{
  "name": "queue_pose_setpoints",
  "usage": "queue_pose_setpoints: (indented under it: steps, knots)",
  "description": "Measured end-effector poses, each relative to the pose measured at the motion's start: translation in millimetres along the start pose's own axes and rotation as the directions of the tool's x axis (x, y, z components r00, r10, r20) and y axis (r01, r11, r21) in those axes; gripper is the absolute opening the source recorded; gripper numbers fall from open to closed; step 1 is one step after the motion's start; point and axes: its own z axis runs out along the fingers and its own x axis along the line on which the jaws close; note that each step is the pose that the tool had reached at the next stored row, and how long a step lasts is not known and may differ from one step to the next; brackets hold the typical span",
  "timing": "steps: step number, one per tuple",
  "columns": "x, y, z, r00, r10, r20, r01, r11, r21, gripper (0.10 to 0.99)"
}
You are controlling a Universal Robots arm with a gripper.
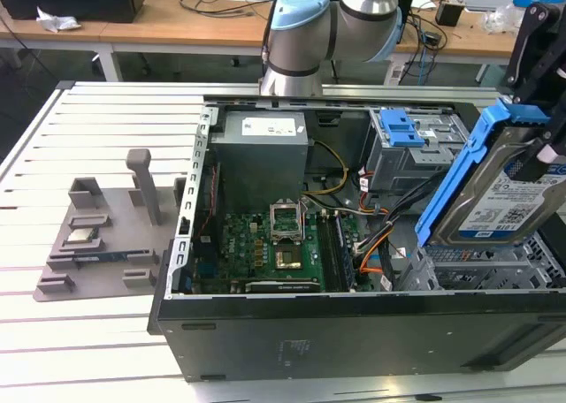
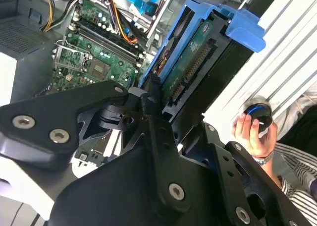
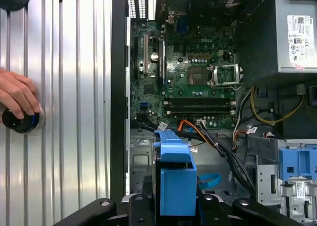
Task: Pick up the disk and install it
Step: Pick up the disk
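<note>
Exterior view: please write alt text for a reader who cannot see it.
The gripper holds the disk, in its blue bracket, tilted over the open computer case at the exterior view's right. A green motherboard lies inside the case; a grey fixture sits on the slatted table.

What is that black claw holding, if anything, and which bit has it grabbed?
The tool holds the disk, a silver drive in a blue bracket, gripped near its raised end and tilted above the open computer case.
</note>
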Motion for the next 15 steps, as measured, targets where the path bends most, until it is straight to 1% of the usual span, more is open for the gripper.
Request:
queue_pose_setpoints:
  steps: [2, 3, 4, 5, 8, 9, 11, 15]
  knots:
    - [0.0, -3.5, 0.6, 0.9999, -0.011, 0.0002, 0.011, 0.9999, 0.0, 0.369]
    - [-0.1, -5.1, 0.6, 0.9999, -0.013, 0.0024, 0.013, 0.9999, -0.001, 0.369]
    - [-0.2, -9.0, 1.0, 0.9998, -0.017, 0.0096, 0.017, 0.9999, -0.002, 0.369]
    - [-0.2, -11.8, 2.4, 0.9998, -0.019, 0.0114, 0.019, 0.9998, -0.003, 0.369]
    - [-0.2, -15.9, 7.6, 0.9997, -0.023, 0.011, 0.023, 0.9997, -0.005, 0.369]
    - [-0.2, -18.9, 10.3, 0.9996, -0.025, 0.011, 0.025, 0.9997, -0.006, 0.369]
    - [-0.3, -21.6, 11.0, 0.9996, -0.025, 0.0107, 0.025, 0.9997, -0.007, 0.369]
    - [-0.2, -21.8, 11.0, 0.9996, -0.025, 0.0108, 0.025, 0.9997, -0.007, 0.369]
